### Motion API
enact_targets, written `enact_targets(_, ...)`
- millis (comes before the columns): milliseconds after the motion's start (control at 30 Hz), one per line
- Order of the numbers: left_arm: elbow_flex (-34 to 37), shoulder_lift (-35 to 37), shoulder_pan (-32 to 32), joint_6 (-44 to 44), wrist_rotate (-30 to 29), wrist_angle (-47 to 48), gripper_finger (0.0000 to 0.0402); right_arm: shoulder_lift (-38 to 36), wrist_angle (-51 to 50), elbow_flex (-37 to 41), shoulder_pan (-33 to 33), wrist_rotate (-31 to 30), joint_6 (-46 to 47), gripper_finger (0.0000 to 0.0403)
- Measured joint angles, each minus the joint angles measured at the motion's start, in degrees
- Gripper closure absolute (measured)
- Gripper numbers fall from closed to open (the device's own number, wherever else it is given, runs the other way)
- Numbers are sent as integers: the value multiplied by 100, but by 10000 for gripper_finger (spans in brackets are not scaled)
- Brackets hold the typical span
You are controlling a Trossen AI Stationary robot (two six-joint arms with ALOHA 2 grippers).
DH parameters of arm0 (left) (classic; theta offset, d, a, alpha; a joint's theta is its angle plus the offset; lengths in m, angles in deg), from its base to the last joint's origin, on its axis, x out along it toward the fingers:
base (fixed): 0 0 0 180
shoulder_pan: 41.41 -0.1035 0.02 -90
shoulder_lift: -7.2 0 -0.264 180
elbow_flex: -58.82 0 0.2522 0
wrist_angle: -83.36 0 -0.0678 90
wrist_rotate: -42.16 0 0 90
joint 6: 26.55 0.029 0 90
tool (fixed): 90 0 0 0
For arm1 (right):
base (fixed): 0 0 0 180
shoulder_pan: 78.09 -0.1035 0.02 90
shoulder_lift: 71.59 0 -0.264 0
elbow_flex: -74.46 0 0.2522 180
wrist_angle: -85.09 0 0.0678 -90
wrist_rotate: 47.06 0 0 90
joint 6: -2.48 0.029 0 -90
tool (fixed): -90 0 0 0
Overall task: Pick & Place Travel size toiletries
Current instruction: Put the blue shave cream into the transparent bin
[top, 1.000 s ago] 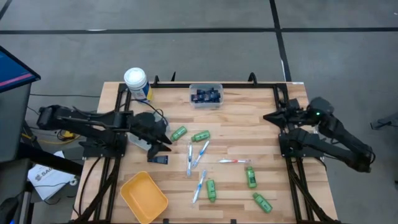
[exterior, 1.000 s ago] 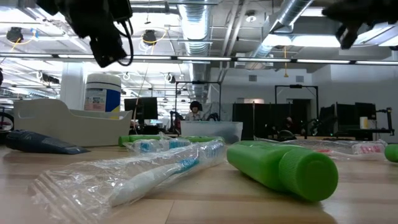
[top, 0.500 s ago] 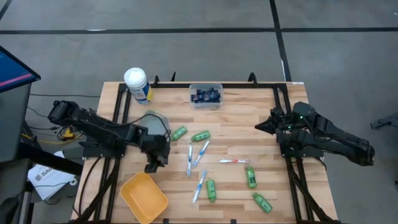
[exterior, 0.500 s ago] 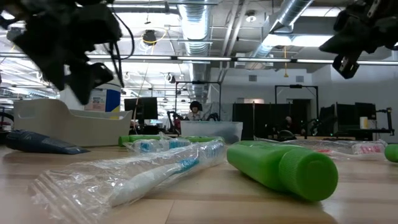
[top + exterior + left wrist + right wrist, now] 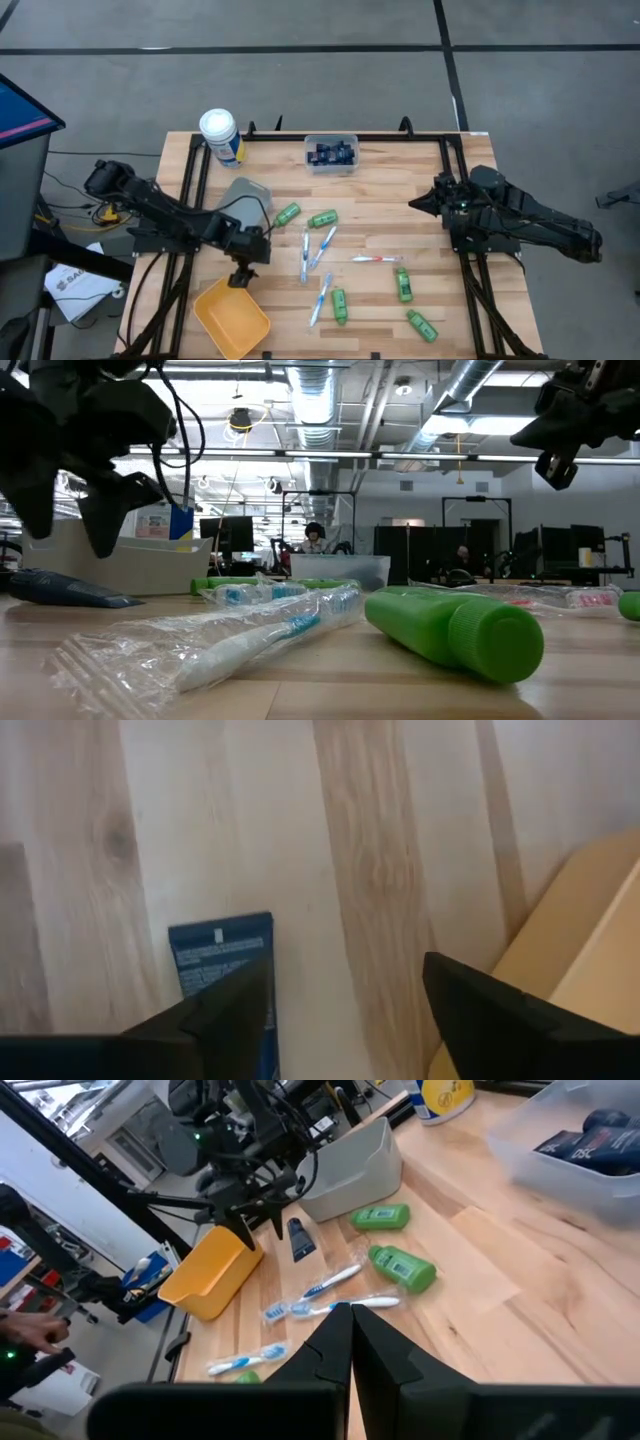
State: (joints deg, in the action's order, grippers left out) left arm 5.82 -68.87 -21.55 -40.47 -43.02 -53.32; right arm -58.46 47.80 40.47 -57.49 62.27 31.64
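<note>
A dark navy tube [image 5: 222, 955] lies flat on the wood beside the yellow bin [image 5: 231, 317]. My left gripper [image 5: 241, 276] hangs over it, pointing steeply down and open. In the low view its fingers [image 5: 100, 525] stand clear above the tube [image 5: 65, 590]. Green bottles [image 5: 288, 213] [image 5: 339, 305], white-blue toothbrushes in clear wrap [image 5: 320, 298] and a red-and-white toothbrush [image 5: 378, 259] lie across the table's middle. My right gripper [image 5: 415, 203] is shut and raised over the table's right side.
A grey bin [image 5: 243, 203] stands just beyond the left gripper. At the far edge is a clear bin [image 5: 331, 153] holding navy tubes, and a white canister [image 5: 220, 135] stands at the far left corner. More green bottles [image 5: 403, 283] [image 5: 421, 324] lie near right.
My left gripper has swung from beside the grey bin toward the table's near edge, sunk and tipped steeply downward, ending over the navy tube, which has kept its place. My right gripper has sunk a little and turned, then kept still.
</note>
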Motion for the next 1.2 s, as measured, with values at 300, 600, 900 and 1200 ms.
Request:
enact_targets(300,0,-51,-5,25,-631,171,108,0,-2,0,2,2,91,402)
enact_targets(600,-2,-346,-4,-37,-744,307,107,0,-22,0,4,2,222,402)
enact_targets(900,-12,-1034,-4,-404,-884,303,107,0,-56,0,4,4,334,402)
enact_targets(1200,2,-828,-4,-659,-852,302,130,0,-59,0,4,4,342,402)
